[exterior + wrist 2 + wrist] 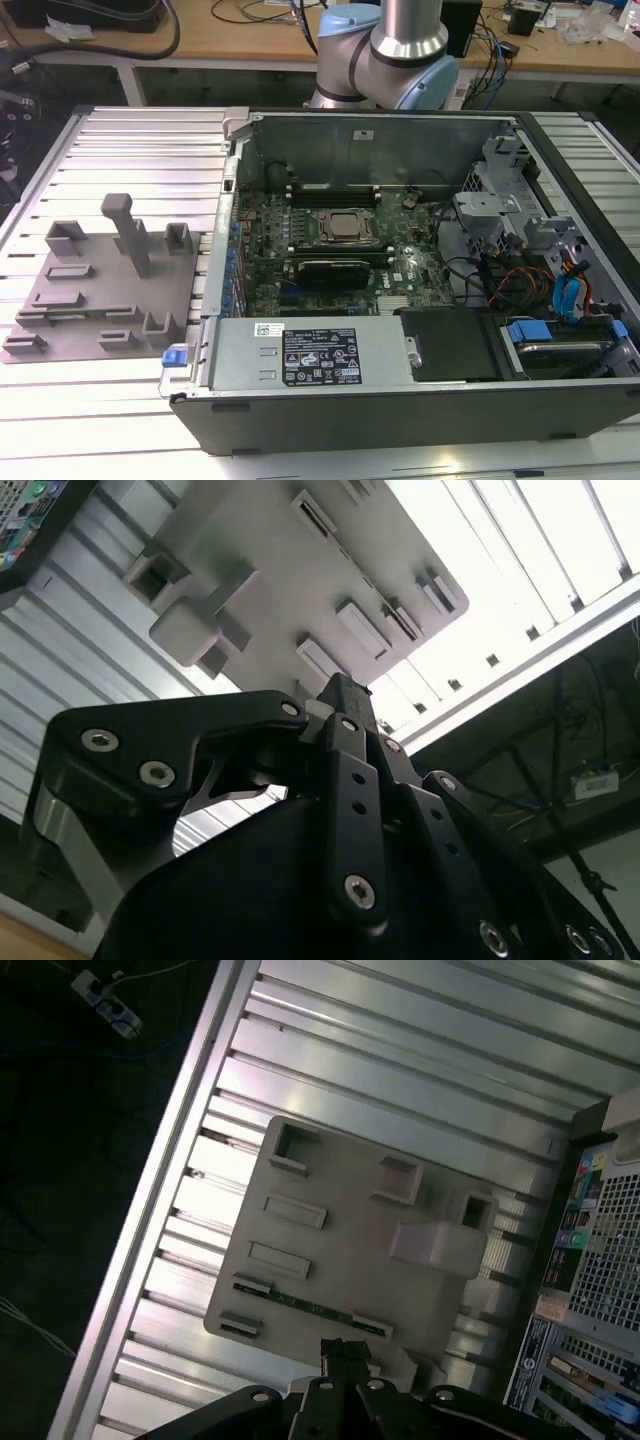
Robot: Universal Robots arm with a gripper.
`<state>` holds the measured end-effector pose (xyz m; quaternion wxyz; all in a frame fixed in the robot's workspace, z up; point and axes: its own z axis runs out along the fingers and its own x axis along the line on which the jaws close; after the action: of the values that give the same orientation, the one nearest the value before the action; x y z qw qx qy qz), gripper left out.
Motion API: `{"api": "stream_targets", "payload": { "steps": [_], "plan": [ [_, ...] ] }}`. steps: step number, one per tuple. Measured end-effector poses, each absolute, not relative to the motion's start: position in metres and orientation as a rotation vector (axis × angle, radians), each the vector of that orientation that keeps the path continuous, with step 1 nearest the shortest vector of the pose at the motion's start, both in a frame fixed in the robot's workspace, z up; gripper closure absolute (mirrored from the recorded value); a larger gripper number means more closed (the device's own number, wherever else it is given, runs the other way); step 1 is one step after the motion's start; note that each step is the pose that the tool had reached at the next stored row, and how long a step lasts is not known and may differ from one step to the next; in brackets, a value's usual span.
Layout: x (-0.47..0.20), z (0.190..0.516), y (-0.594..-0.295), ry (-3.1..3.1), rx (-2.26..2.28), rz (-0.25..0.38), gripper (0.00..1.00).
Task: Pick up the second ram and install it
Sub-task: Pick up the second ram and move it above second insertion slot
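The second ram (pixel 310 1308) is a thin green stick standing on edge in two slots of the grey holder tray (pixel 350 1230), along the tray side nearest my fingers. My gripper (pixel 338 1345) hovers high above that side of the tray, its black fingers shut together with nothing between them. In the second wrist view the gripper (pixel 338 685) shows the same shut tips in front of the tray (pixel 270 560). In the exterior view the tray (pixel 100 290) lies on the slatted table at the exterior view's left, beside the open computer case (pixel 400 380).
Inside the case a motherboard with a processor (pixel 345 227) and dark memory slots (pixel 330 188) lies open. The tray has a tall upright post (pixel 128 232) and several short blocks. The table's edge (pixel 165 1190) borders a dark floor with cables.
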<state>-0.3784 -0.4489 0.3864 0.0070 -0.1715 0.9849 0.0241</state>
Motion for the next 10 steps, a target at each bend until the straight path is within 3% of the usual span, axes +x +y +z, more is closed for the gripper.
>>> {"api": "stream_targets", "payload": {
  "steps": [10],
  "plan": [
    [-0.3784,0.3865,-0.4489,3.046,-0.717,0.077,0.92]
  ]
}}
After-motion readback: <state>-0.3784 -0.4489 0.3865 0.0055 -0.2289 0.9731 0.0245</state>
